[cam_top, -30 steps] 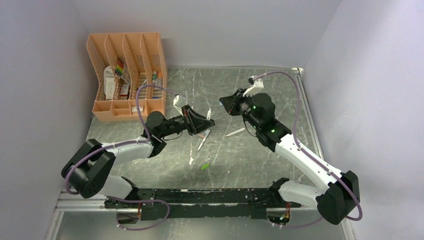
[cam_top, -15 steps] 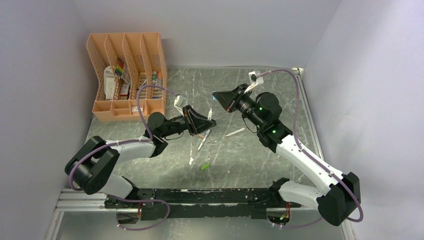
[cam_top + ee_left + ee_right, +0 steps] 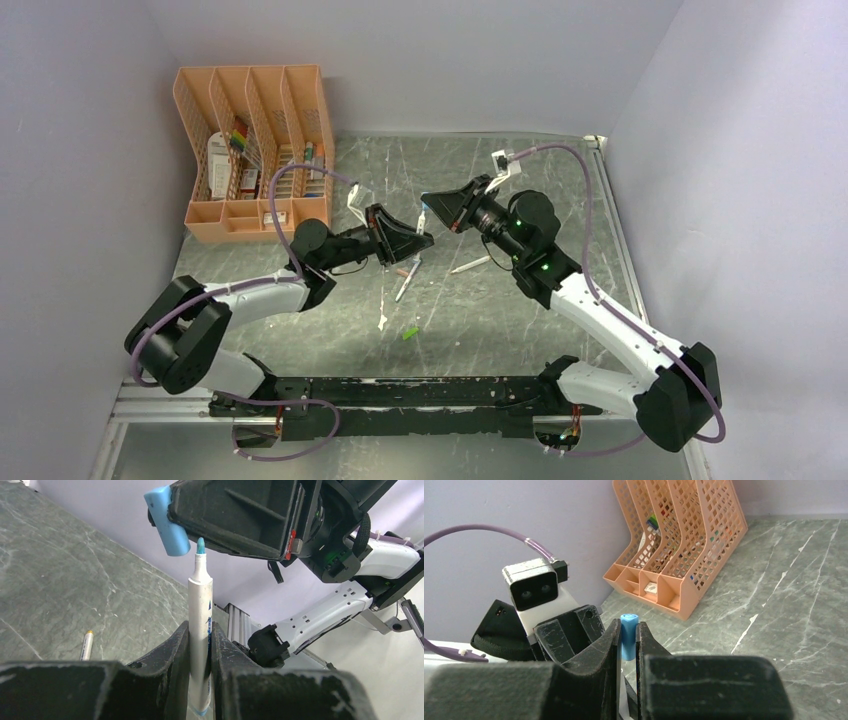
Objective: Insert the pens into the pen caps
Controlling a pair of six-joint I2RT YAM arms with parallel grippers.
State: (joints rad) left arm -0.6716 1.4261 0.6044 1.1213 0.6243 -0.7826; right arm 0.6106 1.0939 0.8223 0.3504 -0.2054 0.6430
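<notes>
My left gripper point(image 3: 424, 240) point(image 3: 200, 630) is shut on a white pen point(image 3: 200, 610) with a blue tip, held upright above the table. My right gripper point(image 3: 428, 206) point(image 3: 627, 630) is shut on the blue cap point(image 3: 628, 636) point(image 3: 167, 522). In the left wrist view the pen's tip sits just beside the cap's lower end, not inside it. Two more white pens point(image 3: 470, 264) point(image 3: 404, 284) lie on the table under the grippers. One of them, with an orange tip point(image 3: 86, 645), also shows in the left wrist view. A small orange-pink cap point(image 3: 403, 270) lies by the left pen. The green cap point(image 3: 410, 332) lies nearer the front.
A peach mesh organiser point(image 3: 256, 150) point(image 3: 684, 545) with stationery stands at the back left against the wall. Walls close in at left, back and right. The dark marbled table point(image 3: 520, 320) has white scratch streaks. A metal rail point(image 3: 400, 395) runs along the near edge.
My right gripper has moved left and turned toward the left gripper, bringing the blue cap close to the pen's tip. The left gripper has shifted only slightly.
</notes>
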